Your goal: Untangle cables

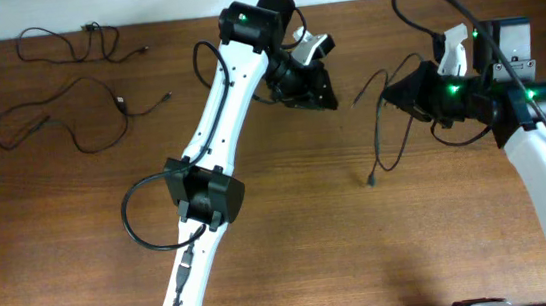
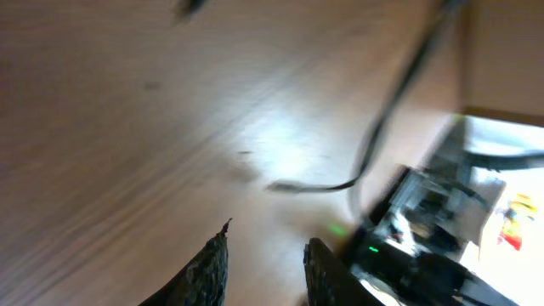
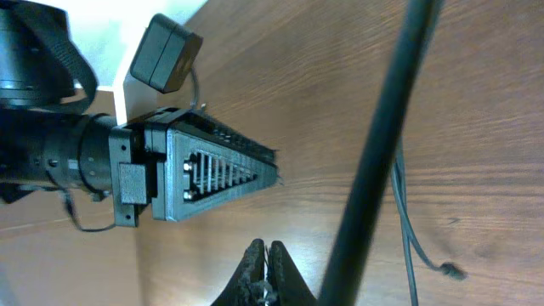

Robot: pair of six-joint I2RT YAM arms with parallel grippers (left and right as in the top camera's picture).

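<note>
Two thin black cables lie apart at the table's far left, one (image 1: 70,44) near the back edge and one (image 1: 68,114) below it. A third cable (image 1: 380,133) hangs between the arms, its plug (image 1: 371,180) resting on the wood. My right gripper (image 1: 400,93) meets this cable and is shut (image 3: 266,255), with a thin sliver showing between the pads. The cable's loose strand (image 3: 406,225) and plug (image 3: 451,272) trail down and to the left. My left gripper (image 1: 328,97) stands just left of the cable's upper end, open (image 2: 268,268) with nothing between its fingers. The cable (image 2: 374,144) looks blurred ahead of it.
A thick black cord (image 3: 382,144) crosses close to the right wrist camera. The left arm (image 1: 215,128) slants across the table's middle. The left gripper's black body (image 3: 212,170) faces the right one at short range. White wall borders the table's back edge (image 1: 180,19).
</note>
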